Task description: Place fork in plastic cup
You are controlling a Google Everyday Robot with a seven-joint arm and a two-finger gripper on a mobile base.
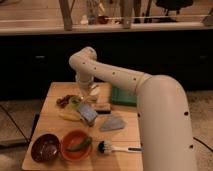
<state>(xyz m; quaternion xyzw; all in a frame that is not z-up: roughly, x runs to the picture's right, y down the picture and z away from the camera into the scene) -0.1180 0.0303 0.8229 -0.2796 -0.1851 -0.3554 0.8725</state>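
My gripper (85,93) points straight down over the far middle of the wooden table (50,125), at the end of the white arm that reaches in from the right. A small cream-white shape right beside it, to its right, looks like the plastic cup (94,90); the gripper partly hides it. I cannot make out the fork, nor whatever may be in the gripper's tip.
Below the gripper lie a green fruit (75,102), a dark reddish cluster (62,101), a shiny packet (86,113) and a small dark block (103,108). Also here are a green bin (123,96), a grey cloth (112,123), a dark red bowl (45,148), an orange bowl (76,145) and a white-handled brush (118,148).
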